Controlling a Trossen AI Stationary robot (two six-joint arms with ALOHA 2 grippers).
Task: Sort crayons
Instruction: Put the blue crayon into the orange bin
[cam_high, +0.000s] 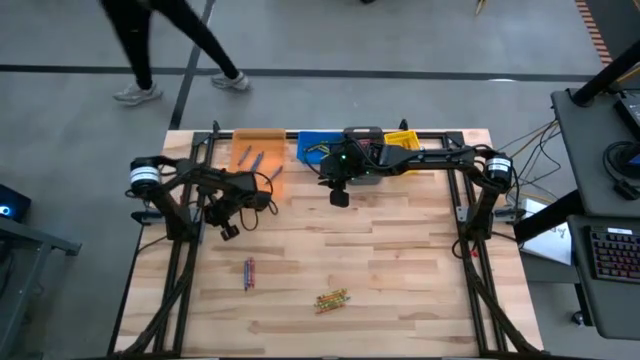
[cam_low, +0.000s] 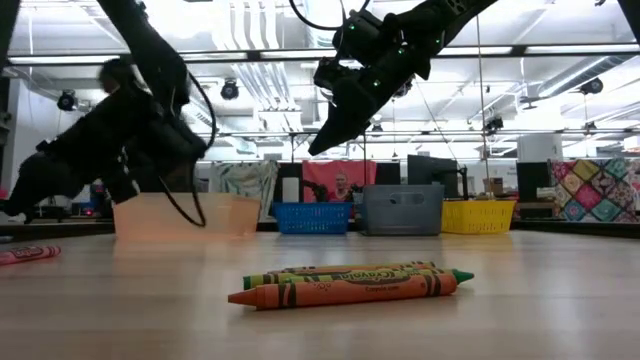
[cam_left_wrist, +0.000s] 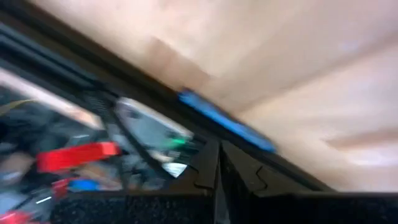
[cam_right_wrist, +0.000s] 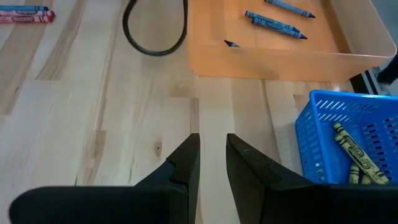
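**Two loose crayon groups left on the tabletop, both hands empty near the bins**

The crayons I have yet to sort lie in two spots on the near half of the tabletop (cam_high: 400, 270): a red and blue pair (cam_high: 249, 272) toward the left, and a small cluster of orange and green ones (cam_high: 332, 299) near the middle, lying side by side and touching in the low view. Others are already binned: blue crayons (cam_right_wrist: 277, 23) sit in the orange bin (cam_right_wrist: 273, 62), and green-yellow ones (cam_right_wrist: 351, 152) in the blue basket (cam_right_wrist: 311, 134). I take it each bin is collecting one colour, not matching its own.

My right hand (cam_right_wrist: 211, 158) hangs over bare wood just in front of the blue basket, fingers slightly apart with nothing between them. I read that as released after a drop. My left hand (cam_high: 229, 231) sits lower on the left, just in front of the orange bin; its wrist view is smeared, but the fingers appear pressed together on nothing.

The grey bin (cam_low: 403, 209) and yellow bin (cam_low: 479, 214) line up along the far edge; from above, the right arm covers the grey one, so I cannot tell what either holds. A person (cam_high: 160, 45) walks beyond the table.
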